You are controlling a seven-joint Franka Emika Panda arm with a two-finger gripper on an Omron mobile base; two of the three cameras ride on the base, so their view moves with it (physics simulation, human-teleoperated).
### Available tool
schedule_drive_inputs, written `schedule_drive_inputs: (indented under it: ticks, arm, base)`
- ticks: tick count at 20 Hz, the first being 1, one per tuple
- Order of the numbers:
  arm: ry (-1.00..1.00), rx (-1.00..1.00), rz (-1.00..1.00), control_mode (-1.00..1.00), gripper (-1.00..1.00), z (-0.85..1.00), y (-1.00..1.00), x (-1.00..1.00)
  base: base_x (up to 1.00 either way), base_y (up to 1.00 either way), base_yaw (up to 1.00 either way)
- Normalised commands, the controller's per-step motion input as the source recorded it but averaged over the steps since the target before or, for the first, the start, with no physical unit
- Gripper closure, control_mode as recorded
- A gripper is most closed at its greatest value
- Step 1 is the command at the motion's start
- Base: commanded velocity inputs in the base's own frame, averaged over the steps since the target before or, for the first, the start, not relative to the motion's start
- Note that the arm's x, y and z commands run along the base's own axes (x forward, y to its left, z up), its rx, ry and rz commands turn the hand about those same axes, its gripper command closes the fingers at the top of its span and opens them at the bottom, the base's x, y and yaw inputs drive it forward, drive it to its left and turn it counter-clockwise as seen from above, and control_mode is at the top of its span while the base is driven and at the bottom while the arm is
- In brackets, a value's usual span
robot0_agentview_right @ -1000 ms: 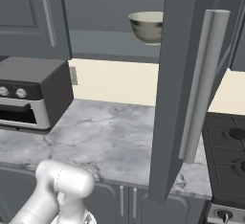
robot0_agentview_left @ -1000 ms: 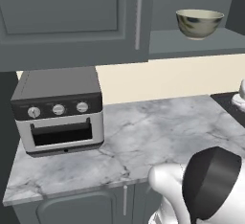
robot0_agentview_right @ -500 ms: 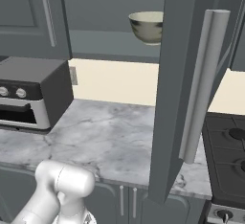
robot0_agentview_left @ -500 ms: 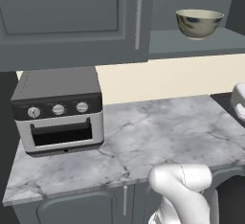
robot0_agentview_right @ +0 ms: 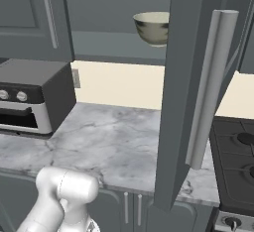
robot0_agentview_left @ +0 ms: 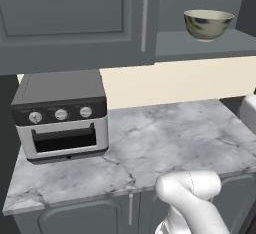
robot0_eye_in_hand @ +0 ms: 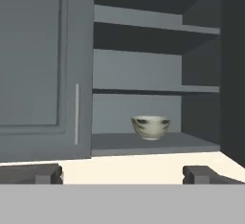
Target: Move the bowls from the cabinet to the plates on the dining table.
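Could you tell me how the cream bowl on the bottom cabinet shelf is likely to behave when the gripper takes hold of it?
The bowl looks rigid and glossy, so it would probably keep its shape, though the fingers could slip on it. It narrows to a small foot, so a push at the rim may tip it. The open gripper looks wide enough for the rim wall, hardly for the whole bowl.

A rendered home kitchen. A dark grey wall cabinet [robot0_agentview_left: 75, 23] with panelled doors and long silver bar handles hangs over a bench [robot0_agentview_left: 165, 143] topped in grey-white veined marble, with grey cupboard doors below. A toaster oven [robot0_agentview_left: 60, 115] with 3 knobs stands on the marble at the left. A cream backsplash wall [robot0_agentview_left: 170, 83] runs behind. To the right sits a black gas hob [robot0_agentview_right: 235, 154]. One cabinet door [robot0_agentview_right: 191, 87] stands open, showing shelves and a cream-beige bowl [robot0_eye_in_hand: 150, 127] on the lowest.
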Motion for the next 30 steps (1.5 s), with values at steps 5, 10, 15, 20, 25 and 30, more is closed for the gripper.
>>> schedule_drive_inputs:
  ticks: [5,10,15,20,25,30]
  arm:
    - [-0.06,0.0,0.21,-1.0,-1.0,0.0,0.32,0.29]
    - [-0.14,0.0,0.16,-1.0,-1.0,0.0,0.12,0.4]
    - [-0.19,0.0,0.11,-1.0,-1.0,0.0,0.03,0.39]
    - [-0.16,0.0,0.05,-1.0,-1.0,0.0,0.14,0.27]
    - [-0.07,0.0,0.0,-1.0,-1.0,0.01,0.04,0.32]
    - [0.0,-0.02,-0.01,-1.0,-1.0,0.11,0.0,0.21]
  base:
    - [0.0,0.0,0.0]
    - [0.0,0.0,0.0]
    - [0.0,0.0,0.0]
    - [0.0,0.0,0.0]
    - [0.0,0.0,0.0]
    - [0.0,0.0,0.0]
